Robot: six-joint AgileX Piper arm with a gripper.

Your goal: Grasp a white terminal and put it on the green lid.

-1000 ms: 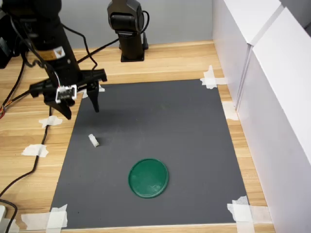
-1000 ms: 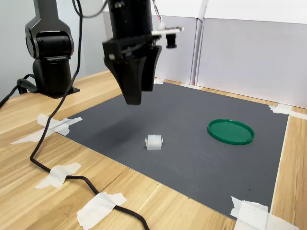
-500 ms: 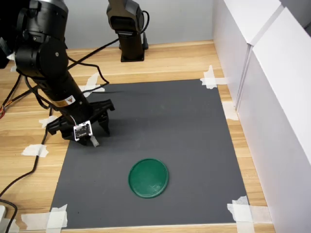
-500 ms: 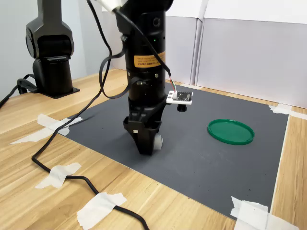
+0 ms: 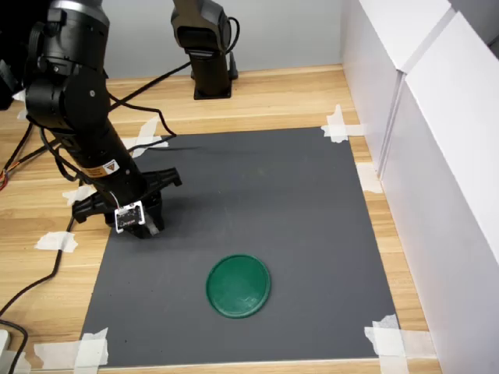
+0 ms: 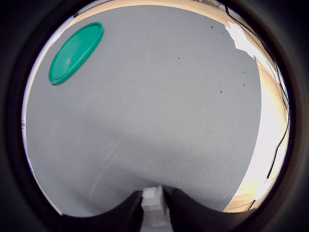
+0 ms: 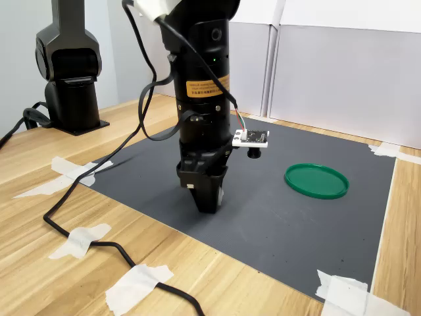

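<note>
The claw [image 6: 153,209] grips the white terminal [image 6: 153,198]; the green lid [image 5: 238,285] lies to the first exterior view's right, nearer the camera.

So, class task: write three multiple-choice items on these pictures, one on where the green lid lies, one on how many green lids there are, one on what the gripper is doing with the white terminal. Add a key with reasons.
1. Where does the green lid lie?
A. on the dark grey mat
B. on the bare wooden table
C. on top of the white panels

2. How many green lids show in the first exterior view?
A. one
B. two
C. three

3. How does the gripper stand to the white terminal?
A. it hangs high above it
B. it is down at the mat with the terminal between its fingers
C. it holds it over the lid

Key: 1 A, the mat surrounds the lid in both exterior views. 2 A, only one green disc is visible. 3 B, the wrist view shows the white block between the two dark fingers, while the lid lies apart and bare.
</note>
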